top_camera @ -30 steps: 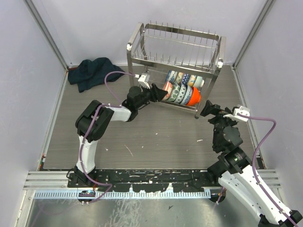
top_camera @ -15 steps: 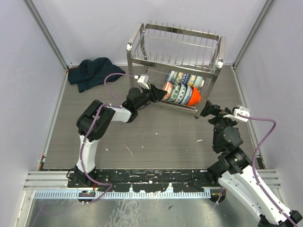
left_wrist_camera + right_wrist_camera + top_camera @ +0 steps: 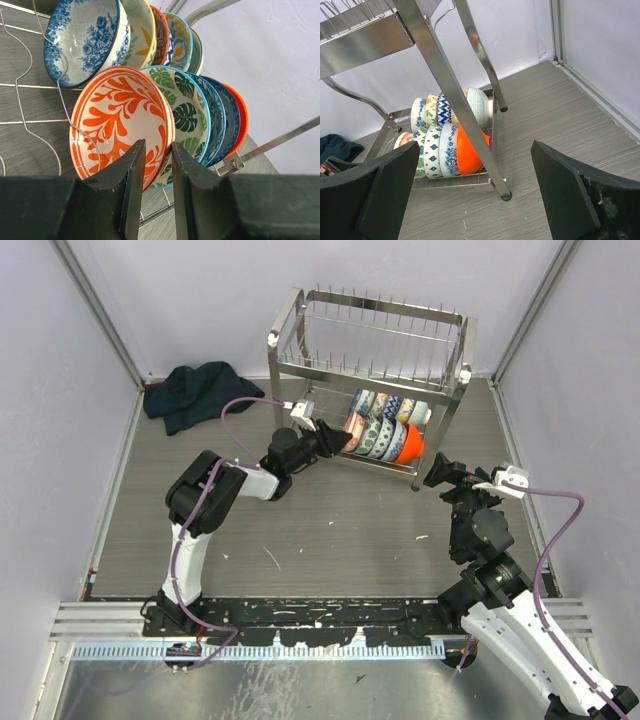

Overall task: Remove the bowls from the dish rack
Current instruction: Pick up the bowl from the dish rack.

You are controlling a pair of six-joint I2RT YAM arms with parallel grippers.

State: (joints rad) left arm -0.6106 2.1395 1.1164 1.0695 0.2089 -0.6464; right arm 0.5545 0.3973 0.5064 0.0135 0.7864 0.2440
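The dish rack (image 3: 285, 315) stands at the back of the table. Its lower tier holds two rows of bowls on edge, among them a plain orange bowl (image 3: 411, 446) at the right end. In the left wrist view my left gripper (image 3: 158, 146) straddles the rim of the orange-and-white leaf-patterned bowl (image 3: 112, 120) at the left end of the front row, its jaws close together on the rim. A green leaf bowl (image 3: 187, 112) sits right behind it. My right gripper (image 3: 436, 472) is wide open and empty, near the rack's front right leg (image 3: 470, 120).
A dark blue cloth (image 3: 190, 393) lies crumpled at the back left. A blue floral bowl (image 3: 85, 40) leads the rear row. Grey walls close in the table on the left, back and right.
My left arm has crept slightly toward the rack, the gripper staying at the front-left bowl. The right arm has not moved.
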